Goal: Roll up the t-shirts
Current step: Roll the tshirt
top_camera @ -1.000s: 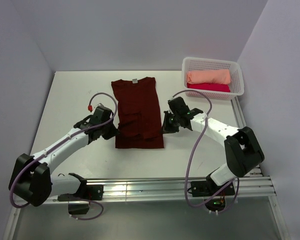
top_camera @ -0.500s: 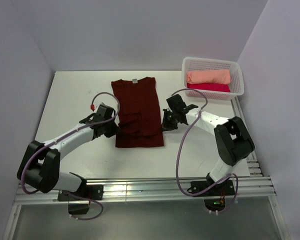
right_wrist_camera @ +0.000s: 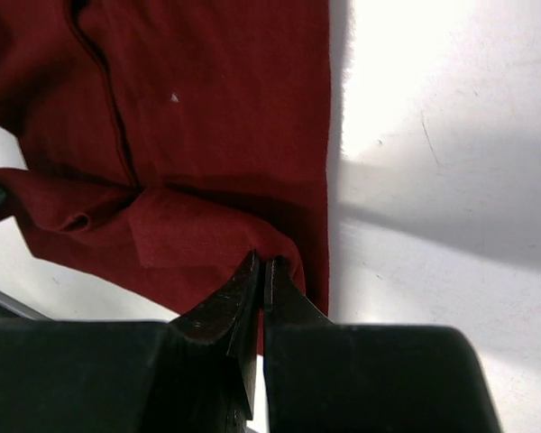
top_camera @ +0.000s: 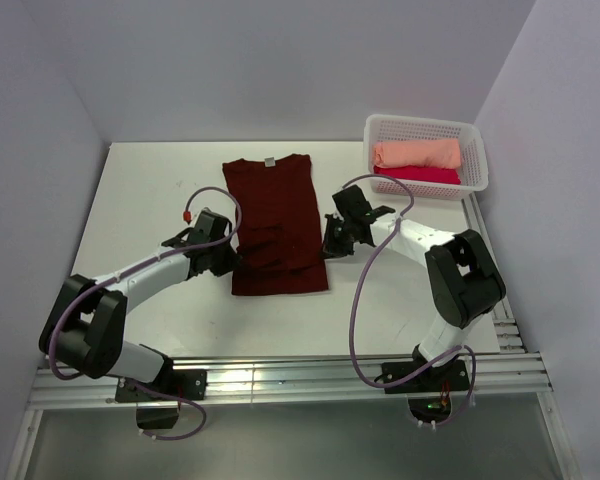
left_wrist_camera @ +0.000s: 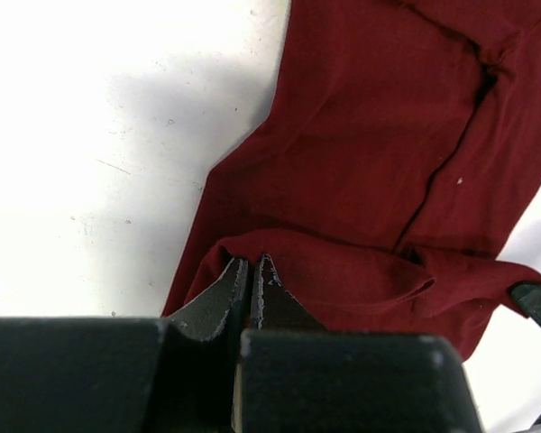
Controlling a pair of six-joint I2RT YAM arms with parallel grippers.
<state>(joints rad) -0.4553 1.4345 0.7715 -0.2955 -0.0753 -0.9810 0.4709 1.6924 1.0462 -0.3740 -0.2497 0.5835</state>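
Observation:
A dark maroon t-shirt (top_camera: 273,205) lies flat on the white table, folded into a narrow strip, with its pale neck label (top_camera: 269,161) at the far end. A raised fold crosses its lower part. My left gripper (top_camera: 234,262) is shut on the left end of that fold (left_wrist_camera: 250,262). My right gripper (top_camera: 327,246) is shut on the right end of the fold (right_wrist_camera: 261,262). The cloth bunches over both sets of fingertips. A rolled peach t-shirt (top_camera: 416,153) and a crimson-pink t-shirt (top_camera: 420,175) lie in the basket.
A white mesh basket (top_camera: 425,124) stands at the back right corner. Bare white table (top_camera: 150,200) lies left of the shirt and between shirt and basket. A metal rail (top_camera: 280,380) runs along the near edge by the arm bases.
Both grippers have edged slightly toward the far side, carrying the fold with them. Both arms' elbows have swung inward. Both grips have stayed shut.

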